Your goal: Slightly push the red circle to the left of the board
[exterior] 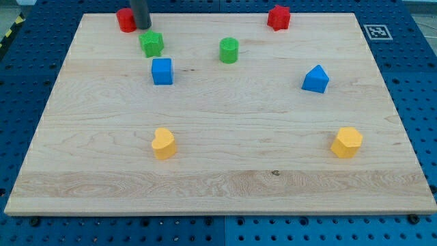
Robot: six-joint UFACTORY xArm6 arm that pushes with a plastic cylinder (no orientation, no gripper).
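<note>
Your rod is coming down from the view's top, standing near upright, and my tip [141, 26] is sitting just right of the red circle [125, 20] at the board's [225, 184] top-left, seemingly touching it. No jaws on this rig. Rightward you're seeing the green star [151, 44], blue cube [162, 71], yellow heart [163, 143], green cylinder [229, 50], red star [278, 17], blue block [315, 79], yellow block [347, 142]. A tag [376, 31] is showing only a black-and-white pattern, no readable writing.
</note>
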